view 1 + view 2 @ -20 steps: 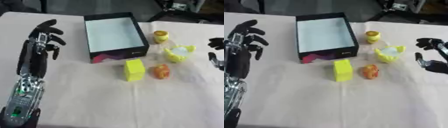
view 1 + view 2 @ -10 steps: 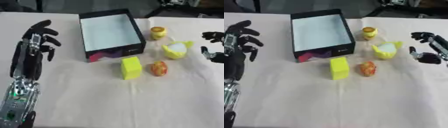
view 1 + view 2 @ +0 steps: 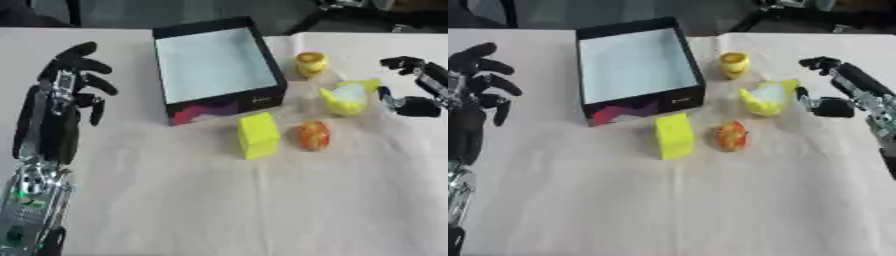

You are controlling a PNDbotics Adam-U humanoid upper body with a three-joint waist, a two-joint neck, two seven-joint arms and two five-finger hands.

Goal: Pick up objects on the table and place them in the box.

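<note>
Reaching in from the right edge, the right robot hand [image 3: 833,87] is seen with fingers and thumb spread wide, holding nothing; it is positioned just beside the pale yellow cup-like object [image 3: 767,98], with a small gap between them. The left robot hand [image 3: 70,82] is raised at the left side, fingers up and loosely spread, also holding nothing, well apart from every object.

A black box [image 3: 262,65] with a light inner floor is set on the white-covered tabletop [image 3: 262,210], toward the far middle, and nothing can be seen inside it. To its right, near the far edge, a small yellow cup-shaped object [image 3: 311,63] is found. Just in front of the box's near wall a yellow block [image 3: 258,135] is placed, and beside it, to the right, an orange rounded object [image 3: 313,135] is seen, close to but apart from the block. All four objects are lying on the tabletop outside the box.
</note>
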